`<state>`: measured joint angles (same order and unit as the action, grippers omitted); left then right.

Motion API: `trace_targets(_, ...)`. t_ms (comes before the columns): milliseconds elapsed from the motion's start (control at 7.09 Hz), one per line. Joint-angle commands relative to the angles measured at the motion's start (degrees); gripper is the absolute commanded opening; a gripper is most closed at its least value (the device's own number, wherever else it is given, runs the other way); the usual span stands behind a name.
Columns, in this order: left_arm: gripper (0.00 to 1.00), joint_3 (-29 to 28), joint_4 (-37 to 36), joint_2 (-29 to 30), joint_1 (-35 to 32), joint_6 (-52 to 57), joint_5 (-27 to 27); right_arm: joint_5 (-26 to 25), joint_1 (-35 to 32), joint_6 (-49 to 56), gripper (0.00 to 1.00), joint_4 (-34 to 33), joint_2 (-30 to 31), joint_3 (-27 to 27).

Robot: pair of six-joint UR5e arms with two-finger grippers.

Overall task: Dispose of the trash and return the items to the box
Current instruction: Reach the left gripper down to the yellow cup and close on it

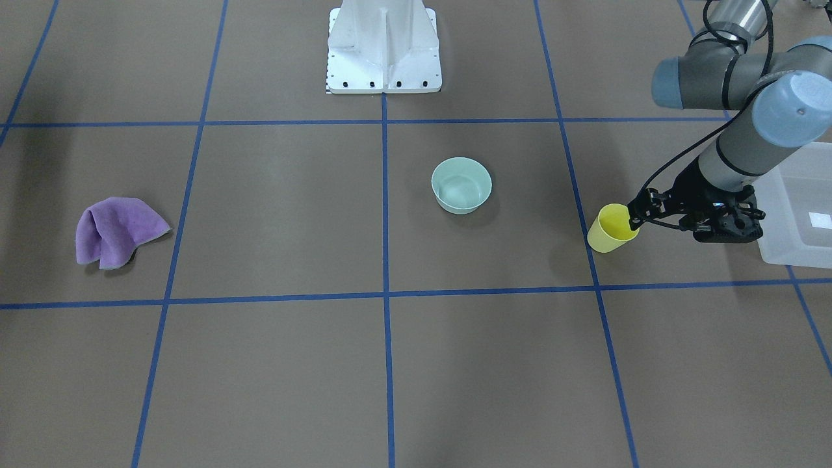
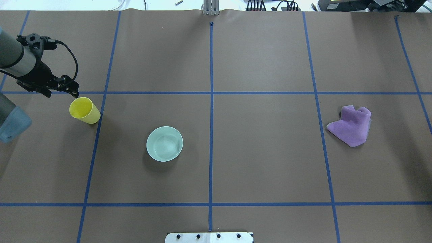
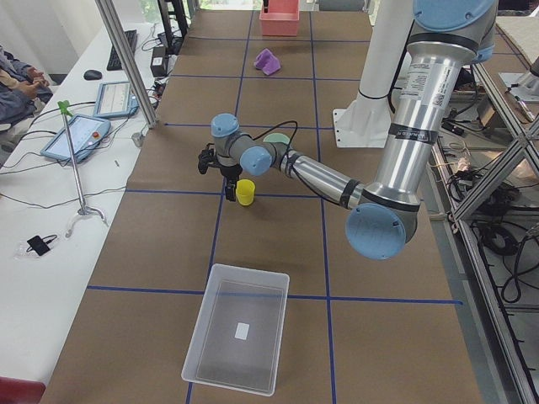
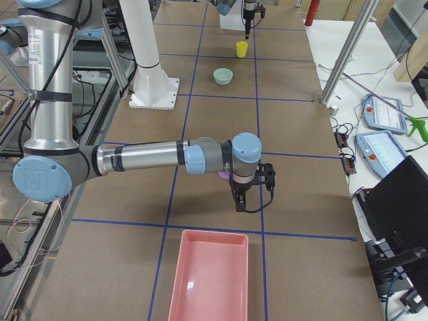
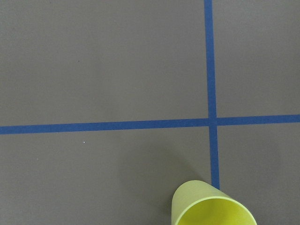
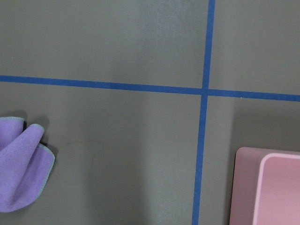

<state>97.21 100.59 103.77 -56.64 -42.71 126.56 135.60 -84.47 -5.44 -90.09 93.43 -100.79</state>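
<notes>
The yellow cup (image 1: 608, 234) stands upright on the table, and it also shows in the overhead view (image 2: 86, 113) and at the bottom of the left wrist view (image 5: 211, 208). My left gripper (image 1: 632, 221) points down at the cup's rim, with one finger beside the wall on the side away from the robot. I cannot tell whether it clamps the wall. The mint-green bowl (image 2: 164, 144) sits alone near the table's middle. The translucent box (image 3: 240, 337) stands empty at the left end. My right gripper (image 4: 238, 206) hovers over the table; I cannot tell whether it is open or shut.
A purple cloth (image 2: 351, 126) lies on the robot's right side, and it also shows in the right wrist view (image 6: 21, 171). A pink tray (image 4: 207, 281) stands at the right end. The white robot base (image 1: 383, 45) is at the robot's edge.
</notes>
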Motion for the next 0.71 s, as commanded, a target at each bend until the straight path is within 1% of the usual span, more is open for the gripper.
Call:
trace_targets(0,0.97,-3.4,3.6,0.2,2.0,-1.6,-1.7,-0.1,0.0,0.0,1.0,0.0,0.0,0.2)
trace_targets(141,0.97,-5.3,6.6,0.2,2.2,-2.9,-1.8,0.0,0.1,-0.1,1.0,0.0,0.0,0.2)
trace_targets(282,0.95,-5.4,6.9,0.2,3.0,-3.2,-1.8,0.0,0.1,-0.1,1.0,0.0,0.0,0.2)
trace_targets(423,0.84,-5.4,7.0,0.1,3.6,-4.1,-1.8,-0.1,0.2,-0.1,1.0,0.0,0.0,0.2)
trace_targets(564,0.14,-5.5,7.0,0.1,3.9,-5.0,-1.7,0.0,0.1,-0.1,1.0,0.0,0.0,0.2)
